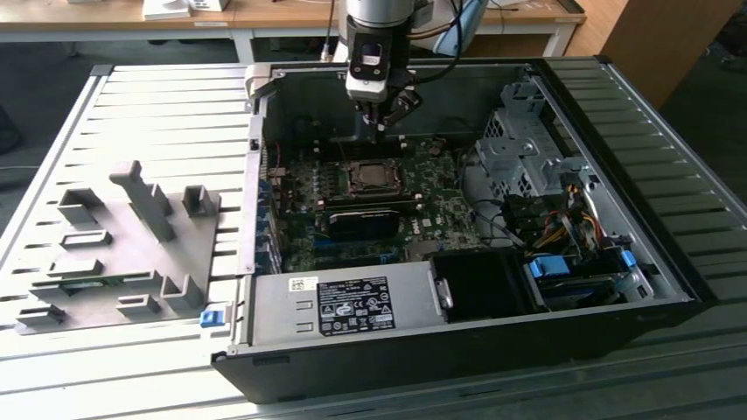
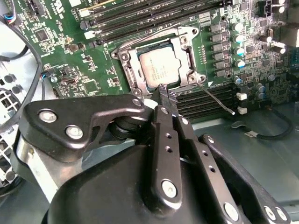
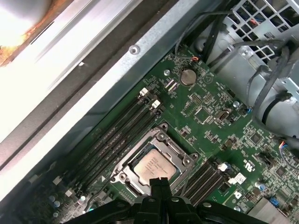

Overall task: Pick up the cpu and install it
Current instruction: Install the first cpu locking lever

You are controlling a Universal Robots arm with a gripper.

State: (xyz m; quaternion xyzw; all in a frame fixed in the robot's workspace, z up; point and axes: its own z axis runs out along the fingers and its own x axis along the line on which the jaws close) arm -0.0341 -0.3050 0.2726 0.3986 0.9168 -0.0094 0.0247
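The cpu [image 1: 371,178] lies flat in its silver socket frame [image 1: 371,163] on the green motherboard [image 1: 303,245] inside the open computer case. Its silver top shows in both wrist views [image 2: 161,67] [image 3: 153,165]. My gripper [image 1: 380,131] hangs above the board, a little beyond the socket toward the case's back wall. The fingertips are pressed together with nothing between them, and in both wrist views my gripper [image 2: 164,89] [image 3: 159,183] sits just at the socket's edge. The thin socket lever [image 2: 217,99] sticks out beside the frame.
A grey fixture plate with upright blocks [image 1: 117,254] lies on the slatted table at the exterior view's left. Inside the case are a power supply [image 1: 338,306], a metal drive cage [image 1: 526,149], cable bundles [image 3: 266,79] and memory slots [image 2: 140,18].
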